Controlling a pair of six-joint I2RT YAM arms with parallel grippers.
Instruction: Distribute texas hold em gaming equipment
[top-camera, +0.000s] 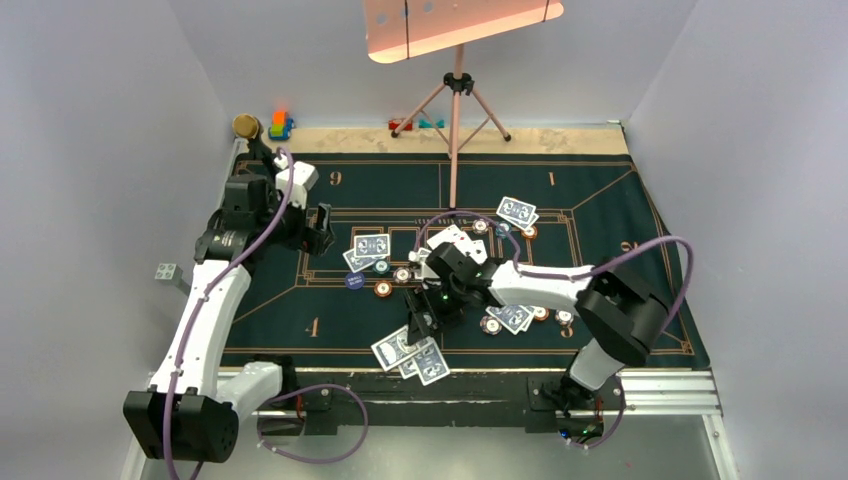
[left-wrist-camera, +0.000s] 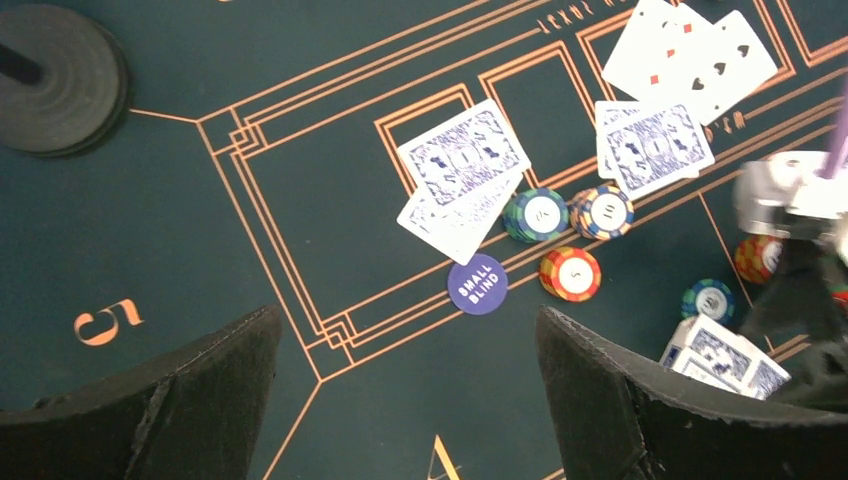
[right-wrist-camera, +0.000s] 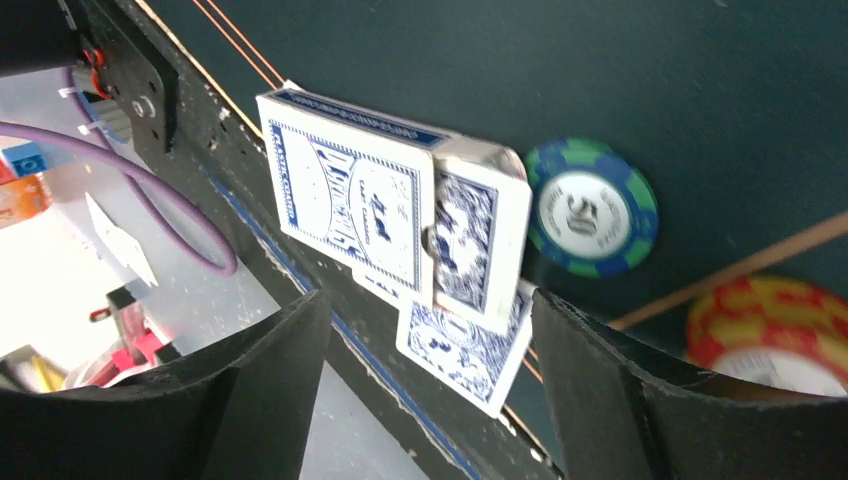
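A blue-backed card deck, half out of its box (right-wrist-camera: 400, 220), lies at the felt's near edge on loose playing cards (right-wrist-camera: 470, 350). My right gripper (right-wrist-camera: 430, 320) hovers just over them, open, its fingers clear of the box on both sides. From above, this gripper (top-camera: 418, 325) sits over the box (top-camera: 397, 350). A green-blue chip (right-wrist-camera: 590, 208) and a red-yellow chip (right-wrist-camera: 770, 330) lie close by. My left gripper (left-wrist-camera: 408, 330) is open and holds nothing. It hangs over bare felt near the small blind disc (left-wrist-camera: 478, 284), face-down cards (left-wrist-camera: 463, 157) and chips (left-wrist-camera: 570, 273).
A tripod stand (top-camera: 457, 110) rises at the back centre. Toy blocks (top-camera: 280, 125) and a gold-topped black stand (top-camera: 246, 127) sit at the back left. More cards and chips lie at the mat's middle (top-camera: 516, 210) and right (top-camera: 512, 318). The metal rail (top-camera: 660, 390) borders the front.
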